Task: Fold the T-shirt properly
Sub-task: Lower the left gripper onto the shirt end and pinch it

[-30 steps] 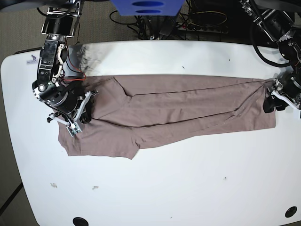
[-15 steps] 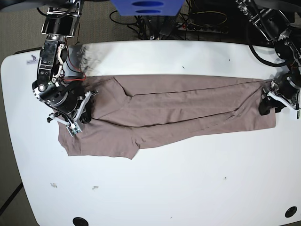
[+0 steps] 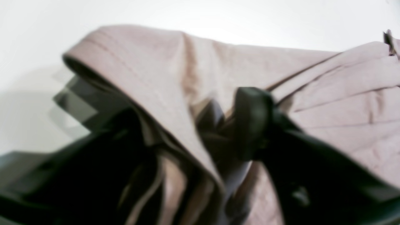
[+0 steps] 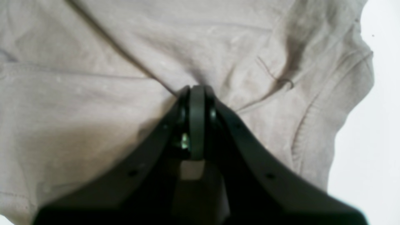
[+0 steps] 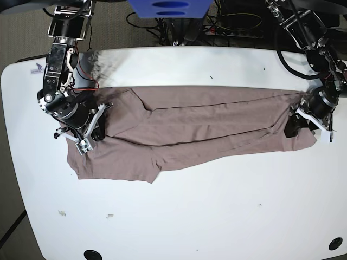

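On white table (image 5: 217,216), stretched T-shirt (image 5: 206,122)

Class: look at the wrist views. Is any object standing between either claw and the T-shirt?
Nothing visible does. The right claw is shut on the T-shirt, and the left claw already has the hem fabric between its fingers.

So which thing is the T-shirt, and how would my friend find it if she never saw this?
Look at the big white table. Stretched flat across its middle, from one robot arm to the other, is the T-shirt, a plain mauve-brown cloth folded into a long band. It is the only soft, coloured thing there; everything else is white tabletop or black robot parts.
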